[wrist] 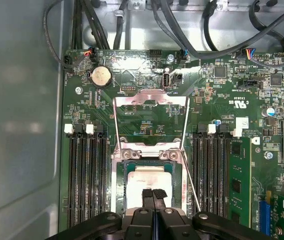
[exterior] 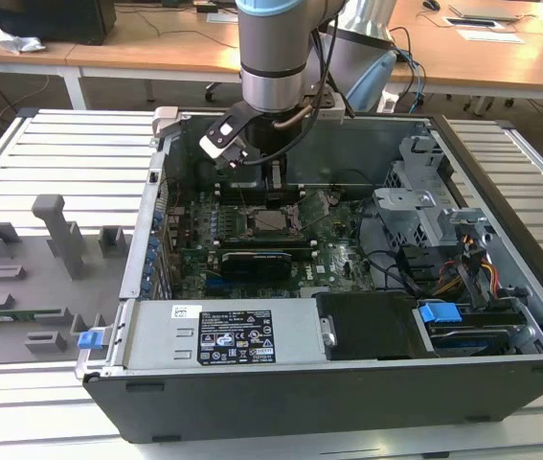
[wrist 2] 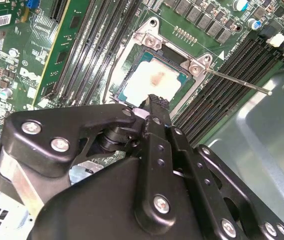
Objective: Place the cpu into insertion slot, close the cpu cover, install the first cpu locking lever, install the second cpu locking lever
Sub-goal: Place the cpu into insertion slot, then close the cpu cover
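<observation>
Roughly: my gripper [wrist: 154, 194] had fingers pressed together, nothing visible between them, tips just over one edge of cpu [wrist: 144, 177]. Cpu lay flat inside insertion slot [wrist: 117, 185] on green motherboard [wrist: 222, 105]; I judged first step done. Cpu cover [wrist: 151, 98] appeared swung up off socket, not closed. One thin locking lever [wrist 2: 237, 80] stuck out free above memory slots [wrist 2: 217, 102]. Levers looked unlatched to me; cover and both levers left.

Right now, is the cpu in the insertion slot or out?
In: the cpu lies flat inside the insertion slot, within its metal rim, in both wrist views.
</observation>
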